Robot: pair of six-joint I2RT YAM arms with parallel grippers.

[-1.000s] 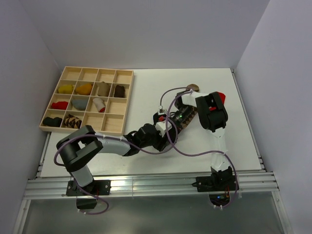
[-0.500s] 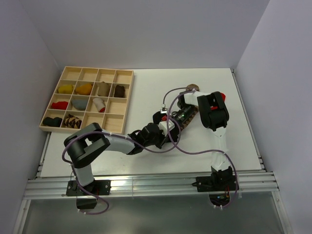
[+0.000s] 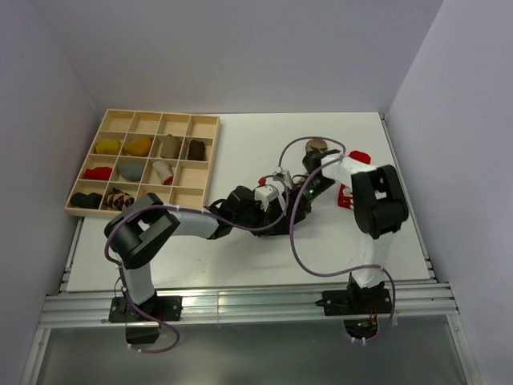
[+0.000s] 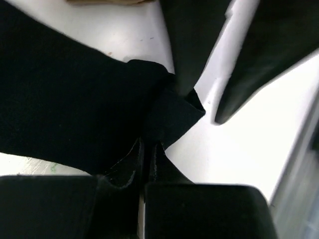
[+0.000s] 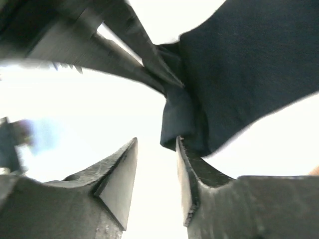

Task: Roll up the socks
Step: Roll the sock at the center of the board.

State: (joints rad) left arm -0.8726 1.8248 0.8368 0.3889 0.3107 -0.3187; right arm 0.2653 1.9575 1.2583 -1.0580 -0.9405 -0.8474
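Things are tight mid-table: the left gripper (image 4: 147, 147), pinching a fold of the black sock (image 4: 65, 94), sits nose to nose with the right gripper (image 5: 156, 144), and I see barely any gap between them. A purple cable (image 3: 293, 241) loops across the near side. The wooden tray (image 3: 210, 160) walls off the far left. Bare table (image 3: 401, 233) lies free at near right.

A lab test cell — plain white walls (image 3: 240, 56), white table (image 3: 256, 136), aluminium rail (image 3: 240, 309) in front.
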